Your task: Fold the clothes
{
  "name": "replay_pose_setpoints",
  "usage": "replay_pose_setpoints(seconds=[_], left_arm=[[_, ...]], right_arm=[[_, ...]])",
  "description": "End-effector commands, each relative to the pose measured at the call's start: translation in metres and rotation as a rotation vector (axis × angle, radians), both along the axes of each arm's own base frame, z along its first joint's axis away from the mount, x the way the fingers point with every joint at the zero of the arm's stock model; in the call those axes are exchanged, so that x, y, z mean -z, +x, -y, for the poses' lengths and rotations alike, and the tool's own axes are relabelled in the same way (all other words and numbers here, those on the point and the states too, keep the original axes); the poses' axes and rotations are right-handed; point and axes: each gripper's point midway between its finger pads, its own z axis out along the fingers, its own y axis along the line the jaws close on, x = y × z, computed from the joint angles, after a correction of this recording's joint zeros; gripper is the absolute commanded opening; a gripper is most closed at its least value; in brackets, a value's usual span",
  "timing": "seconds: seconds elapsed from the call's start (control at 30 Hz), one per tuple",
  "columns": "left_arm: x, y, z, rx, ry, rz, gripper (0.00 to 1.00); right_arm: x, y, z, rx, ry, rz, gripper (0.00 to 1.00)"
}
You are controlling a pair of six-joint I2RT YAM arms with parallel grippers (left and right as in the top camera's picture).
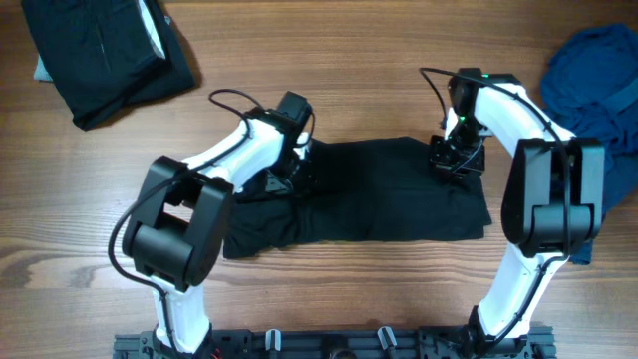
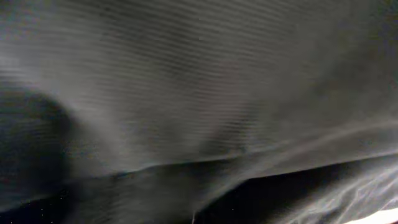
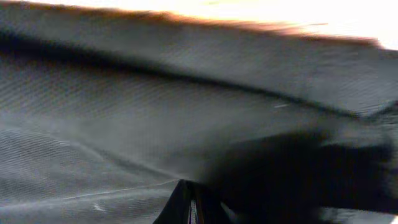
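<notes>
A plain black shirt (image 1: 384,204) lies flattened across the middle of the wooden table, partly folded over itself. My left gripper (image 1: 298,168) is down on its upper left edge, and my right gripper (image 1: 456,162) is down on its upper right edge. Both are shut with shirt cloth pinched in them. Black fabric (image 2: 186,93) fills the left wrist view and hides the fingers. In the right wrist view the closed fingertips (image 3: 186,205) show at the bottom, with a fold of the shirt (image 3: 143,118) drawn up between them. No logo shows.
A pile of folded black clothes (image 1: 105,50) sits at the table's far left corner. A crumpled dark blue garment (image 1: 598,75) lies at the far right edge. Bare wood (image 1: 349,80) lies between them and along the near edge.
</notes>
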Motion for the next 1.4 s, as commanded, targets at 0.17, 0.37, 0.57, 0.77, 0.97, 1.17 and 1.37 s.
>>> replay_pose_setpoints(seconds=[0.17, 0.37, 0.57, 0.77, 0.97, 1.17, 1.37], left_arm=[[0.021, 0.01, -0.058, -0.091, 0.167, -0.023, 0.06], [0.021, 0.012, -0.062, -0.076, 0.163, -0.017, 0.07], [0.021, 0.012, -0.062, -0.042, 0.161, -0.008, 0.1], [0.021, 0.012, -0.062, -0.022, 0.155, -0.004, 0.14], [0.021, 0.014, -0.063, 0.0, 0.157, 0.009, 0.15], [0.004, 0.028, -0.061, 0.0, 0.161, 0.051, 0.14], [-0.045, 0.048, -0.082, -0.003, 0.294, 0.137, 0.2]], right_arm=[[0.0, -0.004, 0.038, 0.05, -0.093, -0.001, 0.04], [-0.001, 0.0, 0.051, 0.086, -0.125, 0.015, 0.04], [-0.014, 0.027, 0.055, 0.093, -0.127, 0.101, 0.04], [-0.024, 0.052, 0.062, 0.069, -0.154, 0.185, 0.05], [-0.027, 0.054, 0.075, 0.06, -0.235, 0.193, 0.04], [-0.055, 0.065, 0.07, 0.068, -0.196, 0.211, 0.04], [-0.125, 0.069, 0.05, 0.058, -0.111, 0.26, 0.04]])
